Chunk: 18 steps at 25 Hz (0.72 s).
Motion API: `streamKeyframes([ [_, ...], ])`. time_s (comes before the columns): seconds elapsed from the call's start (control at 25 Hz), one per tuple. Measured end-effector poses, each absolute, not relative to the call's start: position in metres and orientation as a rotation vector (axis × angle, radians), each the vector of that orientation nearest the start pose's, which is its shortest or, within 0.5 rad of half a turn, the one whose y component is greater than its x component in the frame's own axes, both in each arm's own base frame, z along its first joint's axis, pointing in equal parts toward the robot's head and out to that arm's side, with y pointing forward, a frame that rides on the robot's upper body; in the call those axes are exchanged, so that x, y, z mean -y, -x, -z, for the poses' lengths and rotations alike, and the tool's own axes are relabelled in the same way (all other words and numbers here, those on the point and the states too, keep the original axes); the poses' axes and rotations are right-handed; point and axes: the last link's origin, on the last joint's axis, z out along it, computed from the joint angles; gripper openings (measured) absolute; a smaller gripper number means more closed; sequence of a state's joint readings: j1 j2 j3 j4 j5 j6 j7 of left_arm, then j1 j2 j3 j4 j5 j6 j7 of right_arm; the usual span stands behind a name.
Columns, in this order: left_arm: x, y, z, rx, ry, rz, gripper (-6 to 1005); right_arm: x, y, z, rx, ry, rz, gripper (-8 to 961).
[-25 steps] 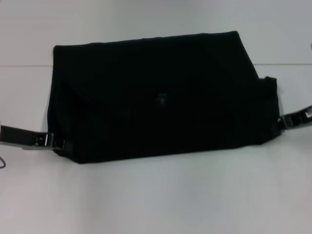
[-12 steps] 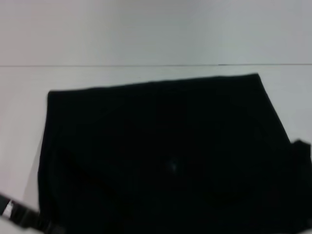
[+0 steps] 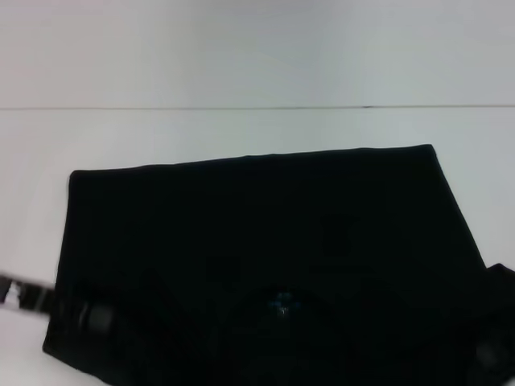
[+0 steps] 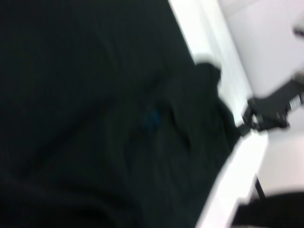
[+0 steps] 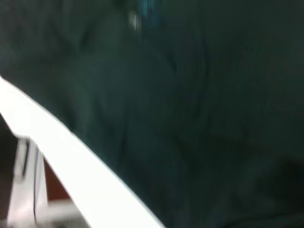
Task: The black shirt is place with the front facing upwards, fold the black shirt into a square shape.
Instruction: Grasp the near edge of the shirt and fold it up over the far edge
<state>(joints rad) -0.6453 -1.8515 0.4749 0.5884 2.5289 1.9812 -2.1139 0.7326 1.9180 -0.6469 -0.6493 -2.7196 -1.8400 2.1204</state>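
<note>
At the near edge of the white counter (image 3: pixel 241 129), the left pincer (image 3: pixel 88 315) and right pincer (image 3: pixel 487 352) sit at the lower corners of the black shirt (image 3: pixel 265 241); whether either is pinching cloth I cannot tell. The shirt spreads back as a wide folded slab, its blue neck label (image 3: pixel 282 305) near the front, its straight far edge short of the counter's seam.
</note>
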Motion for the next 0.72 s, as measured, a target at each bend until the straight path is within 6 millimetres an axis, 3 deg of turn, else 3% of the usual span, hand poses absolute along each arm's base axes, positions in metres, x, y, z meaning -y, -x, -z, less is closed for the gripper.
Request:
streamKeyframes([
  [0.36, -0.360, 0.304, -0.109, 1.838, 2.218, 0.571, 53, -0.391, -0.272, -0.080, -1.633, 2.419, -0.222, 11],
  [0.52, -0.376, 0.308, -0.113, 1.822, 2.074, 0.665, 53, -0.417, -0.264, -0.078, -1.573, 2.300, -0.348, 10],
  [0.72, -0.389, 0.308, -0.110, 1.790, 1.964, 0.774, 54, -0.436, -0.263, -0.071, -1.544, 2.178, -0.449, 12],
])
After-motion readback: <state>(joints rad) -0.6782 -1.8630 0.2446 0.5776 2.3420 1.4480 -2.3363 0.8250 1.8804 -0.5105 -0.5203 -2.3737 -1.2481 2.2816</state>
